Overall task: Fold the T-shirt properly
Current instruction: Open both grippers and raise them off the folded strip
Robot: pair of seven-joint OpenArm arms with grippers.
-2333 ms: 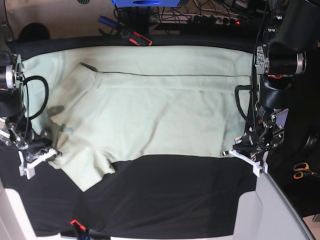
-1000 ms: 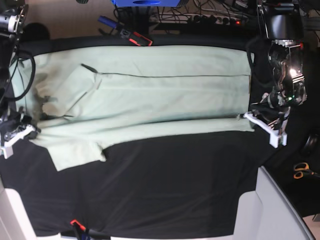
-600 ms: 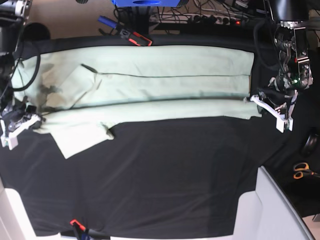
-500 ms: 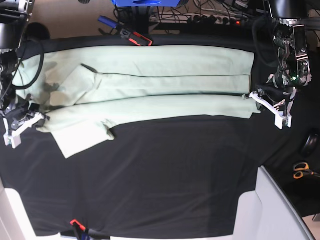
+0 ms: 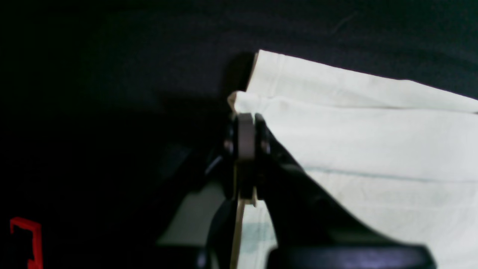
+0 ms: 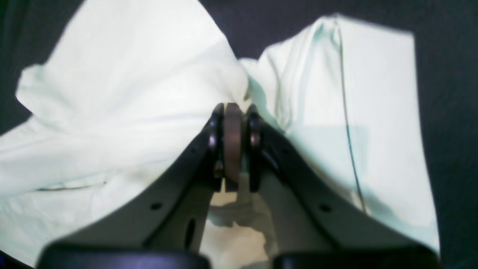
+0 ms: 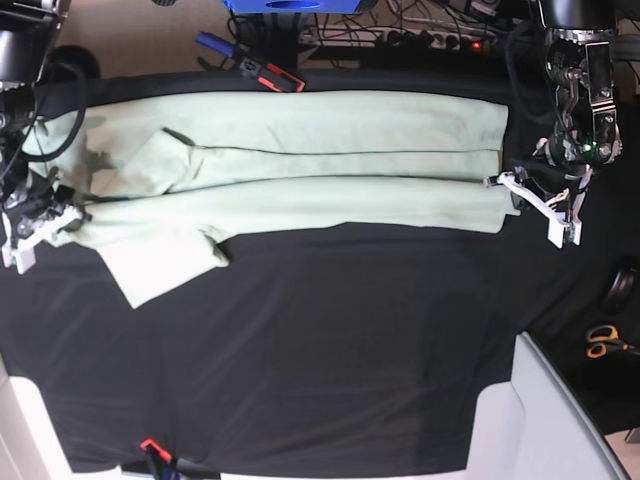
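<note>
1. The T-shirt (image 7: 300,165) lies spread along the far part of the counter (image 7: 330,350), a long pale mint-green band stretching from the right gripper (image 7: 40,215) to the left gripper (image 7: 525,195).
2. Its near long edge is folded over towards the far side, so the fabric lies in layers, with a dark seam line running lengthwise between the two grippers.
3. One sleeve (image 7: 160,262) sticks out towards the near side, just beside the right gripper, lying flat on the black cloth.
4. The left gripper's jaws are closed on the shirt's corner edge; in the left wrist view the pads (image 5: 245,140) are pressed together with a thin strip of fabric pinched between them, and two layers of cloth (image 5: 354,127) fan out beyond the jaws.
5. The right gripper's jaws are likewise closed on the shirt; in the right wrist view the fabric (image 6: 123,93) bunches up into a ridge right at the jaw tips, with a flatter panel carrying a dark seam to one side.
6. Beyond the shirt, past the far counter edge, lie a red-and-black tool (image 7: 270,75) and a blue object (image 7: 290,5).
7. Orange-handled scissors (image 7: 603,342) lie off the counter, nearer than the left gripper.
</note>
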